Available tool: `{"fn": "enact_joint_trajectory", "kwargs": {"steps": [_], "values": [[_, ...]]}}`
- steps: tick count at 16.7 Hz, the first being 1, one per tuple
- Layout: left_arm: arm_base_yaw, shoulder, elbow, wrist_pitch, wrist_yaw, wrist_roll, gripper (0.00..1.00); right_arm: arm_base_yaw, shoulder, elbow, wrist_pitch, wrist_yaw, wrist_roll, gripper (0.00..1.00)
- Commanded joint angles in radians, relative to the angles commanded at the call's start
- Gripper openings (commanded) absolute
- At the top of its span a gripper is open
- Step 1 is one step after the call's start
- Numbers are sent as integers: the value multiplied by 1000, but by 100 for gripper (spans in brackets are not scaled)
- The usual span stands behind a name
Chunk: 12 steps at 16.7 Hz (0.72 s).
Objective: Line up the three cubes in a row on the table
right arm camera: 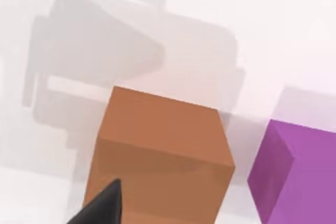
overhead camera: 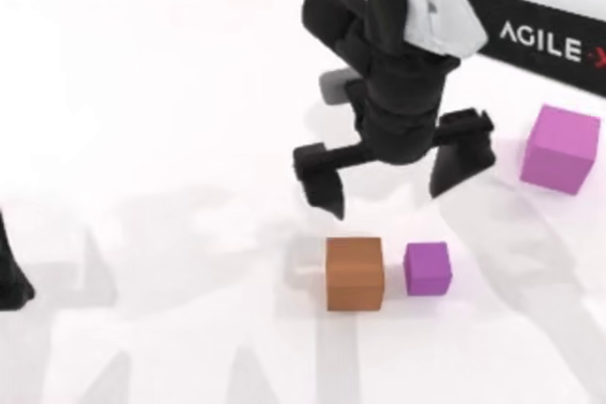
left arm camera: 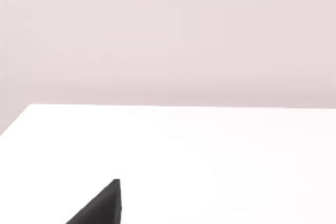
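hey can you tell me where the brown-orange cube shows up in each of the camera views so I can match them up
Top view: the brown-orange cube sits low and just right of centre on the table, below the right gripper with its jaws spread.
Left wrist view: not in it; only bare table.
Right wrist view: it fills the lower middle.
Shared landmark: the small magenta-purple cube close beside it, apart by a narrow gap, also seen in the right wrist view.

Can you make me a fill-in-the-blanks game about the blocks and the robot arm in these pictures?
1. The brown-orange cube sits right beside the small ____ cube.
2. The right gripper hangs above the cubes with its fingers ____.
3. The cube not yet in the row is the ____ purple cube.

Missing words: purple; open; large
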Motion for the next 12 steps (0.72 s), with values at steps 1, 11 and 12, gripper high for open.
{"fn": "enact_joint_trajectory", "kwargs": {"steps": [1, 11, 12], "values": [[0, 0, 0, 0, 0, 0, 100, -30, 12, 14, -7, -1, -85, 100], [0, 0, 0, 0, 0, 0, 100, -376, 108, 131, -69, -7, -1132, 100], [0, 0, 0, 0, 0, 0, 100, -407, 110, 139, -70, -7, -1216, 100]]}}
